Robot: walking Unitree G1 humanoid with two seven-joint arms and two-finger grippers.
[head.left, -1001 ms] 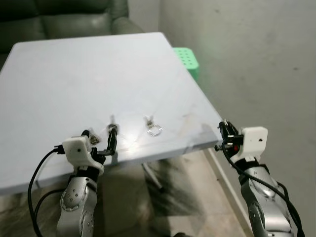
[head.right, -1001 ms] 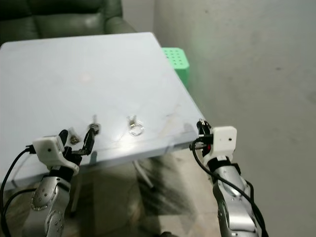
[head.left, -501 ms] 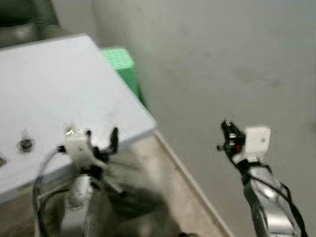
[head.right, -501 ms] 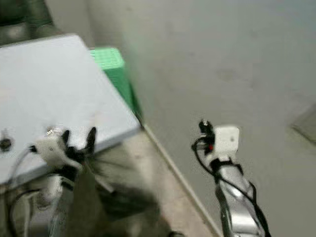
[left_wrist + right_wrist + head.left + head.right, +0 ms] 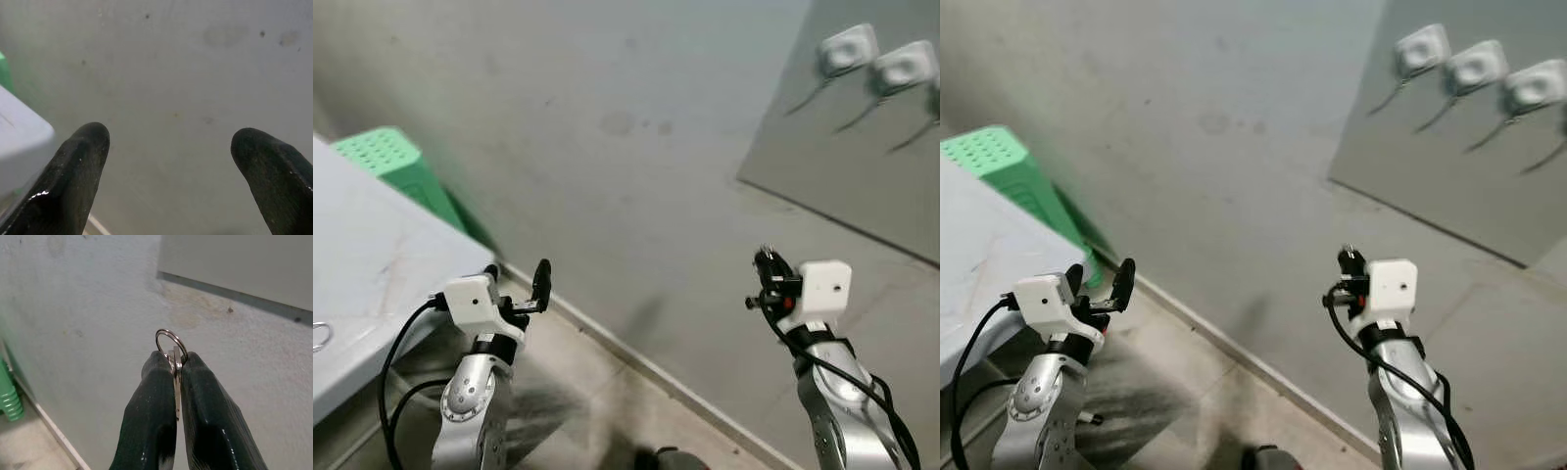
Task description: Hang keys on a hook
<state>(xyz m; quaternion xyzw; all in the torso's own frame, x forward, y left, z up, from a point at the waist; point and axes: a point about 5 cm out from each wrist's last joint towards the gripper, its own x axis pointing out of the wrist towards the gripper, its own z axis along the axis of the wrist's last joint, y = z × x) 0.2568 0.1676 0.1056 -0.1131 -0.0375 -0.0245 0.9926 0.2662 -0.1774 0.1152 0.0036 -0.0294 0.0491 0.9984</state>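
Four hooks [image 5: 1474, 69] sit in a row on a grey wall panel [image 5: 1449, 176]. The right gripper [image 5: 174, 363] has its fingers clenched on one key ring [image 5: 171, 340], raised before the wall. The left gripper [image 5: 168, 147] has its fingers spread wide, holding nothing, beside the table [image 5: 362, 264].

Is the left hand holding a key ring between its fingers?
No, the left hand is open, with only bare wall between its fingers; the key ring is pinched in the right hand.
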